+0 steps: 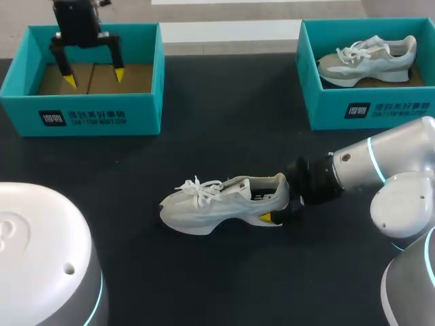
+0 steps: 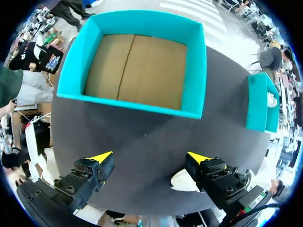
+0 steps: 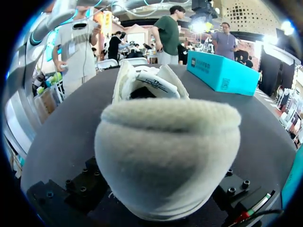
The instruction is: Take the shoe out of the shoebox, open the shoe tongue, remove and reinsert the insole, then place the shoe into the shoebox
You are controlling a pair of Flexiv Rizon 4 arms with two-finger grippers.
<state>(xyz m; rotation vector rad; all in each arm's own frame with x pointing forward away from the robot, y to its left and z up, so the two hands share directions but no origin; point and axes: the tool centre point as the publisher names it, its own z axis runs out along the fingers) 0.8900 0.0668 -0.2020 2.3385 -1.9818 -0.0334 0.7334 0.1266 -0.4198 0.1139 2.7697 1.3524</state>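
A white lace-up shoe (image 1: 217, 200) lies on its sole mid-table, toe to the left. My right gripper (image 1: 279, 199) is at its heel, one yellow fingertip (image 1: 270, 217) against the near side and the other hidden behind the shoe. In the right wrist view the padded heel (image 3: 165, 156) fills the gap between the fingers, so the gripper is shut on it. My left gripper (image 1: 94, 77) hangs open and empty over the empty teal shoebox (image 1: 81, 112). From the left wrist, that gripper (image 2: 150, 157) has the box (image 2: 194, 71) ahead of it, with bare cardboard inside.
A second teal shoebox (image 1: 367, 109) at the back right holds another white and grey shoe (image 1: 367, 60). Dark tabletop (image 1: 224, 115) stretches between the two boxes and around the shoe. My left arm's white base (image 1: 41, 258) fills the near left corner.
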